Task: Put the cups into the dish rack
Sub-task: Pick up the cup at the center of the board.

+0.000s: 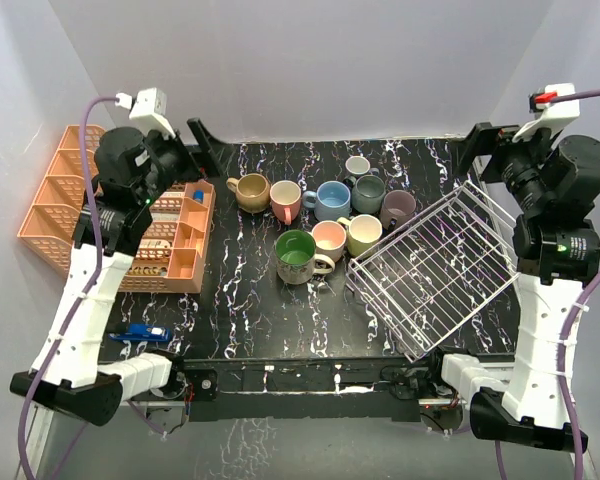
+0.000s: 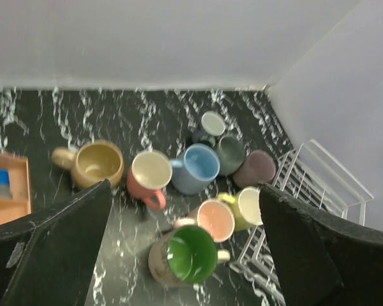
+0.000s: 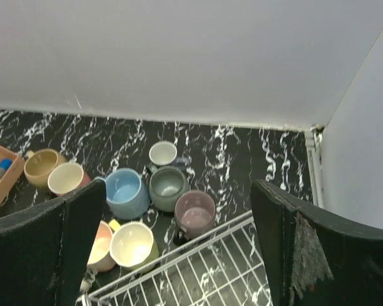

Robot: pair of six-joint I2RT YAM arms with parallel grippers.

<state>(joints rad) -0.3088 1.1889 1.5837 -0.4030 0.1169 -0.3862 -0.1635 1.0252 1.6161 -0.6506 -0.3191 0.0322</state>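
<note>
Several cups stand clustered on the black marbled table: tan (image 1: pixel 251 192), pink (image 1: pixel 286 199), blue (image 1: pixel 332 200), small grey (image 1: pixel 357 166), grey-teal (image 1: pixel 368 193), mauve (image 1: pixel 397 208), green (image 1: pixel 296 256), peach (image 1: pixel 328 239) and pale yellow (image 1: pixel 363 233). The white wire dish rack (image 1: pixel 435 265) lies to their right, empty, its corner beside the pale yellow cup (image 3: pixel 134 245). My left gripper (image 1: pixel 205 148) hangs open high over the back left, pointing nearly level. Raised at the back right, my right gripper (image 1: pixel 477 150) is open above the rack (image 3: pixel 204 271).
An orange tiered organizer (image 1: pixel 130 225) stands at the left edge with a small blue item (image 2: pixel 0 180) in one compartment. A blue object (image 1: pixel 140 333) lies near the left arm's base. White walls enclose the table at the back and sides.
</note>
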